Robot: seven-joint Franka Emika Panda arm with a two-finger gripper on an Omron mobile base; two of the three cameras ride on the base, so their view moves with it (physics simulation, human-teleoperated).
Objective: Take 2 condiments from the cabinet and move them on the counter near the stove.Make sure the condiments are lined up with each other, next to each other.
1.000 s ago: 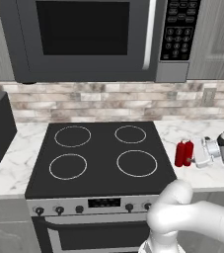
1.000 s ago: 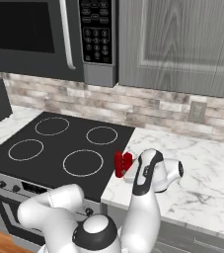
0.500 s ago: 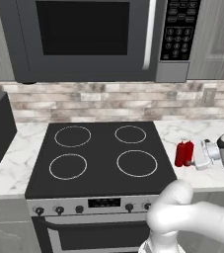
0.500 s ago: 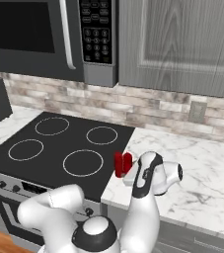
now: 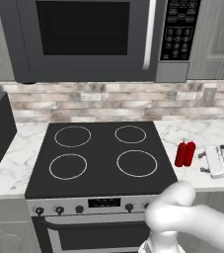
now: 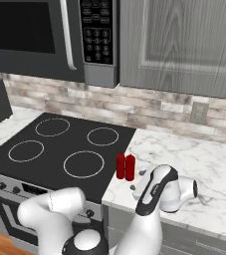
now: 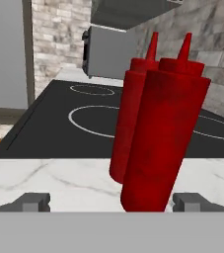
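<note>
Standing upright and touching, two red bottles [image 7: 155, 133] sit centre-frame on the marble tabletop [image 6: 204, 169] beside the stove [image 5: 101, 153]. Fingers [image 7: 190, 201] are spread, holding nothing.

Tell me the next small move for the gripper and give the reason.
Probably draw the gripper straight back from the bottles without touching them. Both red bottles stand upright side by side on the marble counter just right of the stove. In the hand view the fingertips sit spread on either side of the nearer bottle and appear clear of it, so nothing looks left to place.
</note>
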